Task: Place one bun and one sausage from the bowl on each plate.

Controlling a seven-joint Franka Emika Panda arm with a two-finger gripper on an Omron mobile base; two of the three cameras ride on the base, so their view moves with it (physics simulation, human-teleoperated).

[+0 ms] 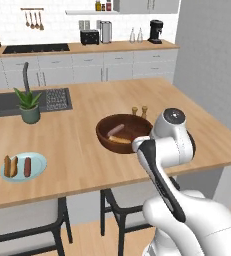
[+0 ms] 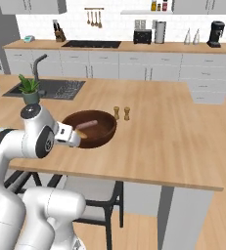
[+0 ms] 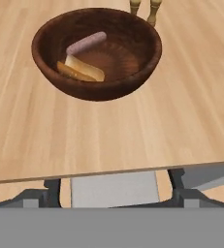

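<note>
The dark-brown wooden bowl point(image 1: 104, 135) point(image 2: 104, 133) point(image 3: 99, 89) stands on the island counter and holds one pale-pinkish sausage point(image 3: 87, 42) point(image 1: 116, 130) point(image 2: 88, 124) and one golden-tan bun point(image 3: 84, 69) point(image 1: 121, 140). Far to the left lies the light-blue plate point(image 1: 39, 162) with a bun point(image 1: 10, 166) and a sausage point(image 1: 27, 167) on it. The dark blue plate is out of view. My gripper point(image 3: 111, 199) hangs open off the counter's near edge, short of the bowl and above it, its fingertips point(image 3: 30, 197) wide apart with nothing between them.
Two wooden shakers point(image 1: 139, 111) point(image 2: 121, 113) stand just behind the bowl. A potted plant point(image 1: 29, 105) and the sink point(image 1: 2, 104) lie at the far left. Chairs point(image 1: 27, 215) point(image 3: 113, 188) are tucked under the counter's near edge.
</note>
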